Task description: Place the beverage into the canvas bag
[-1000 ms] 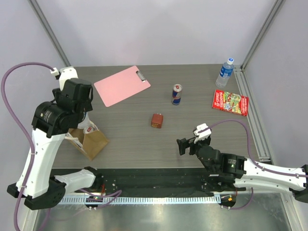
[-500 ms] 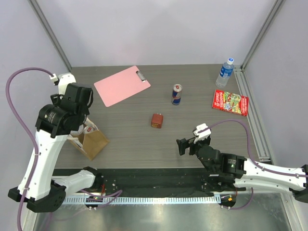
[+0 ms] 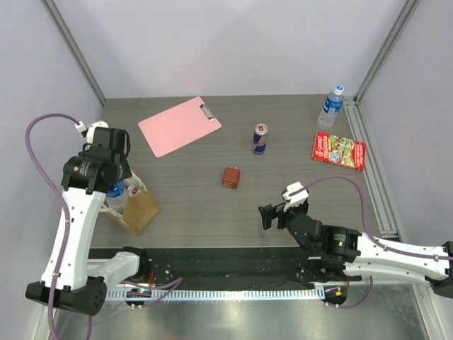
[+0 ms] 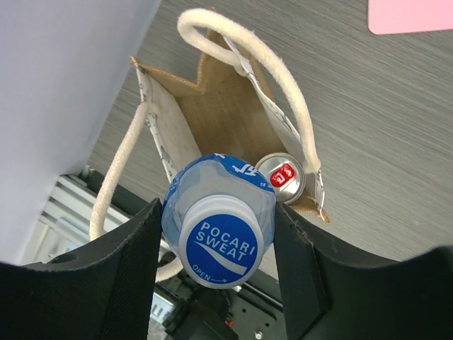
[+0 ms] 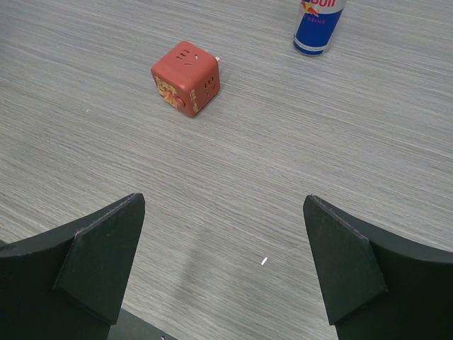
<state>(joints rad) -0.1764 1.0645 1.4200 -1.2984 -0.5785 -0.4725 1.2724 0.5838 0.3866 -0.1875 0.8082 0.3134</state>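
My left gripper point(image 4: 218, 237) is shut on the beverage, a clear Pocari Sweat bottle with a blue cap point(image 4: 219, 244), held upright by its neck. It hangs over the open mouth of the tan canvas bag point(image 4: 212, 117), whose cream loop handles point(image 4: 279, 78) spread to either side. A can with a red tab point(image 4: 283, 177) stands inside the bag. From above, the left gripper point(image 3: 113, 185) and bottle point(image 3: 116, 192) are at the bag's point(image 3: 141, 209) left edge. The bottle's lower end is hidden. My right gripper point(image 5: 223, 202) point(image 3: 267, 214) hovers open over bare table.
A reddish-brown cube point(image 3: 231, 177) point(image 5: 185, 78) lies mid-table with a Red Bull can point(image 3: 260, 139) point(image 5: 318, 25) behind it. A pink clipboard point(image 3: 179, 125) lies at the back left. A water bottle point(image 3: 330, 108) and a red packet point(image 3: 338, 150) sit at the back right.
The left arm has come down and toward the near left with the bottle, bringing it to the bag's mouth. The right arm has not moved.
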